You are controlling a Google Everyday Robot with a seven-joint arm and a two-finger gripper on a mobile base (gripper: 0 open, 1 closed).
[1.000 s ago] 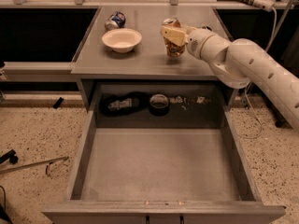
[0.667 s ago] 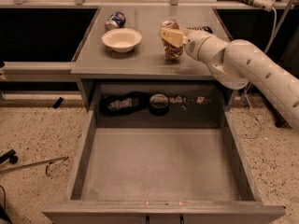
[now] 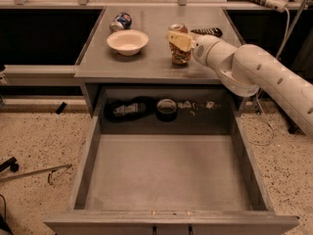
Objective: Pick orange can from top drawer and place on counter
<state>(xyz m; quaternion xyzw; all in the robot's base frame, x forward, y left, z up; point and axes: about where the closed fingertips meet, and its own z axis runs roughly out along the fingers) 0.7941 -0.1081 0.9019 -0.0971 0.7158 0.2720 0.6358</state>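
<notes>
The top drawer [image 3: 166, 175] stands pulled out, its floor bare and open from above; at the back, under the counter's edge, lie a black object [image 3: 128, 109], a tape roll [image 3: 167, 109] and small scraps [image 3: 198, 105]. The counter [image 3: 146, 66] is free along its front strip, while a white bowl [image 3: 127, 41] and a blue-and-white can [image 3: 121, 21] fill the left rear and a dark object [image 3: 206, 32] the right rear. The gripper [image 3: 179, 42] is at the orange can [image 3: 181, 55] right of the bowl, and the white arm [image 3: 259, 75] bars the right front corner.

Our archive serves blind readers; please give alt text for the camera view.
The pincer of a white robot arm is at the dented orange can, which stands upright on the grey counter near a white bowl and a blue-and-white can. Below, the top drawer is pulled open.
</notes>
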